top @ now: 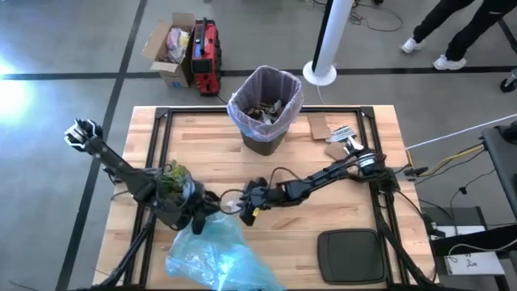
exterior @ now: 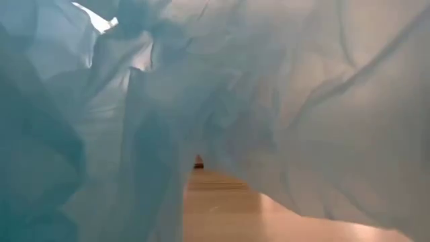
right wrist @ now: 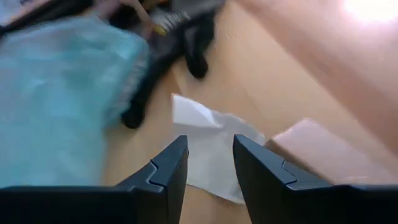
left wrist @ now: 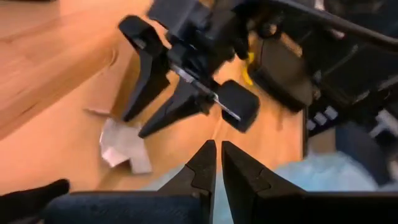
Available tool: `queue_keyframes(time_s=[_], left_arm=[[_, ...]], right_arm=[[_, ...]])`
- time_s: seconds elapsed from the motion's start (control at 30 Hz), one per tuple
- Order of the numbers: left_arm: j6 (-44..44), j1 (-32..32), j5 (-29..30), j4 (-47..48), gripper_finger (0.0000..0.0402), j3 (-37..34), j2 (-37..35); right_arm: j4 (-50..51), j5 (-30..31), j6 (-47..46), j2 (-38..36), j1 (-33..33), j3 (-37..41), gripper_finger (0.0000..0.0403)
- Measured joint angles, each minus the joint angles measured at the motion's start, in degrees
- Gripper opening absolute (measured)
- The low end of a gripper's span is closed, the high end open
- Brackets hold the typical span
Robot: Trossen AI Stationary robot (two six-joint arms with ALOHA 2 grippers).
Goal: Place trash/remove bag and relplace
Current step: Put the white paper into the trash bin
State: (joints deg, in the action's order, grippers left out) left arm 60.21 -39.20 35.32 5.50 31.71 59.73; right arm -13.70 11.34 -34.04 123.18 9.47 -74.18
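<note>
I'm seeing the right gripper hanging part-open over a white paper scrap mid-table | left gripper raised, clenched on the blue bag, beside it | blue bag crowding the near edge and blanketing my low view | pink-lavender liner lining the bin at the far edge, trash inside | open wood rightward.
</note>
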Motion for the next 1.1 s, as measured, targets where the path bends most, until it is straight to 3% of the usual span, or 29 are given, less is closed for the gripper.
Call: queue_keyframes(time_s=[0.13,0.33,0.47,0.53,0.77,0.93,1.1], left_arm=[[-2.9,-0.2,-5.1,-6.4,0.0010,-0.4,6.4],[-4.2,0.1,-7.7,-12.9,0.0010,-0.3,19.3],[-4.5,1.3,-7.8,-10.7,0.0010,-0.2,25.7],[-3.7,2.5,-6.9,-5.2,0.0010,0.0,27.5],[8.9,13.5,1.8,21.4,0.0010,0.2,26.2],[5.3,19.8,1.3,23.2,0.0010,0.0,19.7],[-4.0,19.8,1.2,24.5,0.0010,0.3,12.4]], right_arm=[[3.0,1.0,-3.0,4.7,-0.2,-4.6,0.0101],[33.1,10.9,-7.3,5.1,0.5,-12.5,0.0081],[47.1,12.0,-6.8,2.0,1.8,-12.9,0.0067],[54.7,11.2,-7.8,0.1,2.7,-12.6,0.0060],[77.5,12.0,-22.7,-7.5,8.4,-12.4,0.0044],[81.7,16.1,-34.8,-14.3,13.9,-12.1,0.0049],[84.5,20.1,-47.1,-20.2,17.0,-11.3,0.0074]])
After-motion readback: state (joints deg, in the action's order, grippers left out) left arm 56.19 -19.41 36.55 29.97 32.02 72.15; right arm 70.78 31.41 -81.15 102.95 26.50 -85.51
